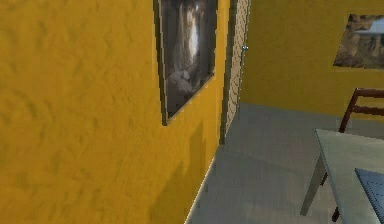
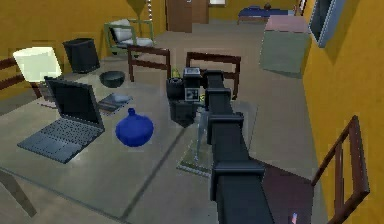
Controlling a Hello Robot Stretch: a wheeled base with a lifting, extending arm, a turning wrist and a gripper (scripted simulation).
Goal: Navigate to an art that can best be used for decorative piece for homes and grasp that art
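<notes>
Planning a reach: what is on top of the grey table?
An open dark laptop, a round blue vase, a black bowl and a pale-shaded lamp. The dark square arm hides whatever lies under it.

No readable text, numbers, brands or signs anywhere. Two white squares [image 2: 192,92] at the arm's end beside the claw [image 2: 182,110] carry black marks, just patterns, not letters or digits. Framed picture [image 1: 188,50] on the yellow wall, second wall picture [image 1: 360,42] and the laptop [image 2: 65,118] on the worktop [image 2: 150,165]: no legible print on any of them.
</notes>
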